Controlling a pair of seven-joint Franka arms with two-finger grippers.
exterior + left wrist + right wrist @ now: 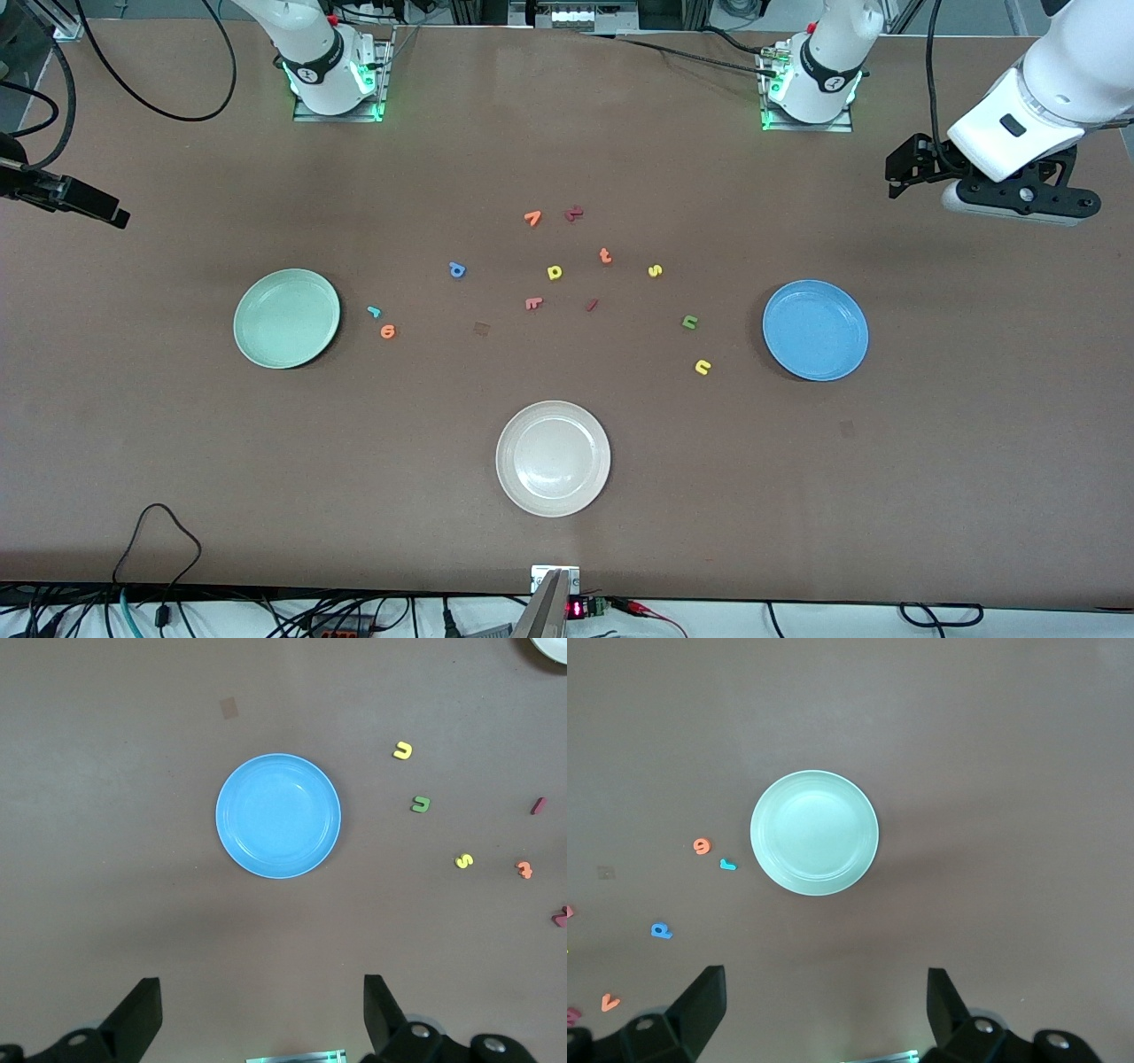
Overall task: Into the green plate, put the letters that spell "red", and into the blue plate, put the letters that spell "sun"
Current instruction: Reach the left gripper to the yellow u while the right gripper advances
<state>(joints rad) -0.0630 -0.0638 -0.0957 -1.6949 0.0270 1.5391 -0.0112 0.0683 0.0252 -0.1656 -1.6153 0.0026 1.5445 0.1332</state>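
The pale green plate (286,318) lies toward the right arm's end, bare. Beside it lie a teal "r" (374,311) and an orange "e" (387,331); a blue "d" (457,269) sits nearer mid-table. The blue plate (815,330) lies toward the left arm's end, also bare. A yellow "s" (655,270), a green "n" (690,322) and a yellow "u" (702,366) lie beside it. My left gripper (261,980) hangs open high above the table by the blue plate (278,816). My right gripper (824,973) hangs open high by the green plate (814,832). Both hold nothing.
A cream-white plate (553,458) sits nearest the front camera at mid-table. Other letters lie in the middle: a yellow "p" shape (555,272), an orange "t" (605,256), a pink piece (533,303), a red stroke (592,305), an orange piece (532,217) and a dark red one (574,213).
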